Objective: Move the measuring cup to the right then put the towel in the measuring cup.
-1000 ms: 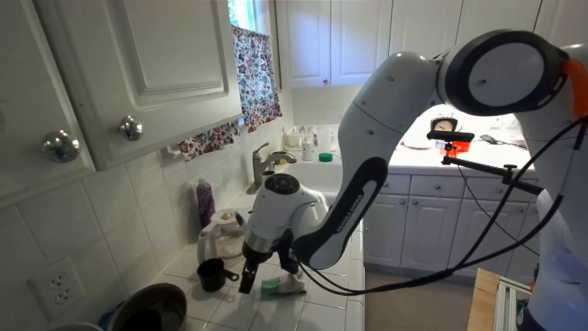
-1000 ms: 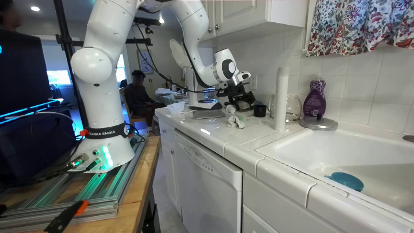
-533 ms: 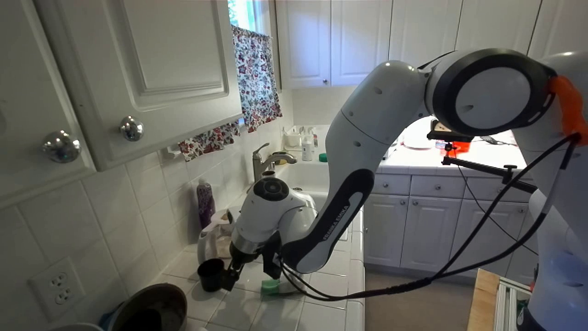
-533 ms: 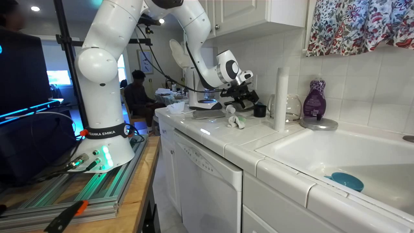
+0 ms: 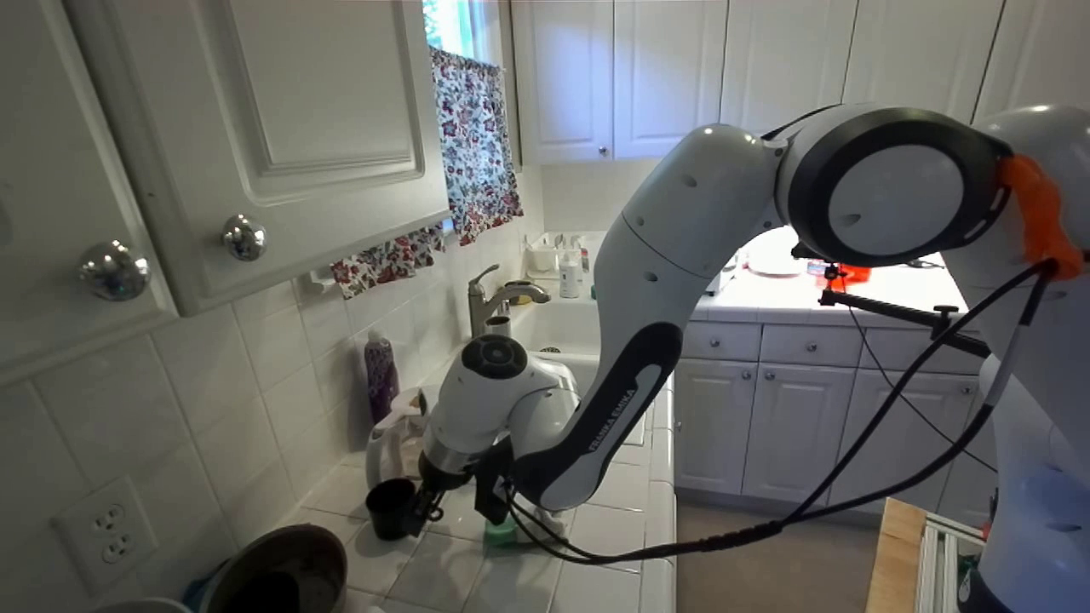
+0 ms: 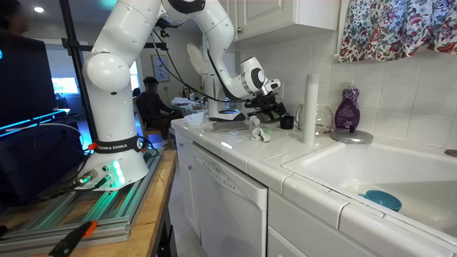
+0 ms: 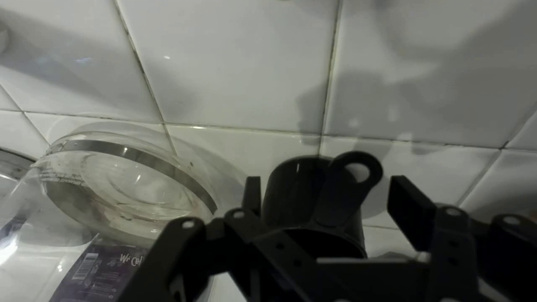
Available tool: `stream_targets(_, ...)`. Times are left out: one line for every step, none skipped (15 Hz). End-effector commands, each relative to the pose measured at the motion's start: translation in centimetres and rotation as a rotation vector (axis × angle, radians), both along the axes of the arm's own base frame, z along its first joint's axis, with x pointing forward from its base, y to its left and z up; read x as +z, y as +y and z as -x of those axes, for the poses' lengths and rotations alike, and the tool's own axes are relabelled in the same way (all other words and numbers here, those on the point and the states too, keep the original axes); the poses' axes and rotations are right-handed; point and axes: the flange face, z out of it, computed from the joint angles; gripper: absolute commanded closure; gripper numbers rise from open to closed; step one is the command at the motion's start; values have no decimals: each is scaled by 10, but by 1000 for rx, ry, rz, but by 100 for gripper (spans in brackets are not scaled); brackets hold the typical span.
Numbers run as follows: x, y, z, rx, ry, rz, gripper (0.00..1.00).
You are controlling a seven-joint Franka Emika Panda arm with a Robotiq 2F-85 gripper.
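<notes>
Lining up on the black measuring cup (image 7: pixel 293 195), gripper (image 7: pixel 326 196) parted, grasping nothing: the moving step, I judge.
Wrist view: handle (image 7: pixel 340 198) between my fingers (image 7: pixel 409 209); next, ease in and squeeze, minding the glass carafe (image 7: pixel 126 184) nearby. In an exterior view, cup and dark pot (image 5: pixel 320 558) share the tiled counter (image 5: pixel 518 583). In an exterior view, the green-and-white towel (image 6: pixel 262 134) lies there too.

In the wrist view, the cup (image 7: pixel 289 193) stands on the counter (image 7: pixel 247 63) between the two sides of the jaws. A jug (image 7: pixel 134 184) is left of it, a bottle (image 7: pixel 100 272) lower left. In an exterior view, the towel (image 6: pixel 261 134) lies in front and left of the cup. Another cup (image 6: pixel 385 200) sits in the sink (image 6: pixel 321 164), lower right.
</notes>
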Motion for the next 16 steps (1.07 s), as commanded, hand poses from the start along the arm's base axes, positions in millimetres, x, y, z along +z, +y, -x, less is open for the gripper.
stream_targets(2,2,-15,-46,-32,-36,51)
stream_targets(2,1,-17,-54,-37,-39,60)
stream_targets(3,0,-18,-59,-39,-39,66)
stream_targets(3,-1,-20,-65,-40,-41,74)
stream_targets(2,-1,-20,-70,-39,-43,81)
stream_targets(1,-2,-21,-74,-39,-44,87)
stream_targets(1,-2,-21,-77,-39,-45,95)
stream_targets(1,-2,-21,-80,-38,-46,98)
stream_targets(1,-3,-20,-81,-38,-47,94)
stream_targets(2,-3,-19,-83,-38,-47,94)
stream_targets(4,-3,-13,-76,-26,-45,94)
stream_targets(6,-3,-5,-60,-11,-43,94)
stream_targets(10,-4,5,-43,1,-36,94)
stream_targets(15,-5,13,-38,12,-30,94)
stream_targets(20,-8,23,-36,24,-21,94)
stream_targets(24,-14,33,-50,39,2,94)
